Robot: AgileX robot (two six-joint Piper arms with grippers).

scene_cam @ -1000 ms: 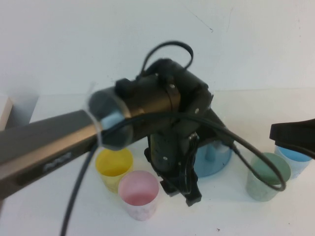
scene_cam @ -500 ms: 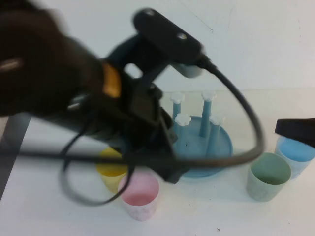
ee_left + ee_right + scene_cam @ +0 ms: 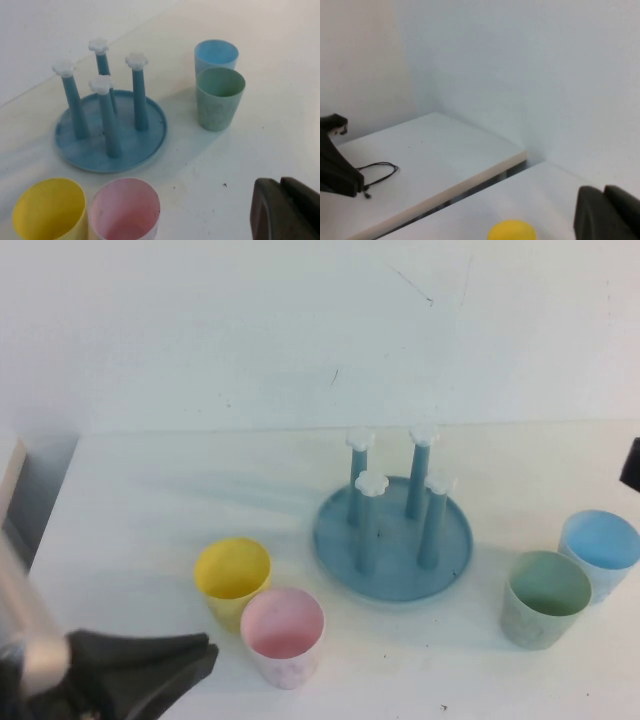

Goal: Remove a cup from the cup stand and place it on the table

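Note:
The pale pink cup [image 3: 283,635] stands upright on the white table [image 3: 150,490], right in front of the yellow cup; it also shows in the left wrist view [image 3: 125,210]. The blue cup stand [image 3: 340,540] sits mid-table with all four white-capped pegs bare, as the left wrist view [image 3: 95,155] also shows. My left gripper [image 3: 205,655] is at the near left, apart from the pink cup, shut and empty [image 3: 280,185]. My right gripper [image 3: 632,462] barely shows at the right edge; it is shut and empty [image 3: 602,192].
A yellow cup [image 3: 232,580] touches or nearly touches the pink one. A green cup [image 3: 545,598] and a blue cup [image 3: 600,552] stand right of the stand. A second white surface [image 3: 420,150] lies beyond the table's left edge.
My left arm has pulled back from above the pink cup and the stand to the near left corner. The pink cup stays on the table. The right gripper has drawn back to the right.

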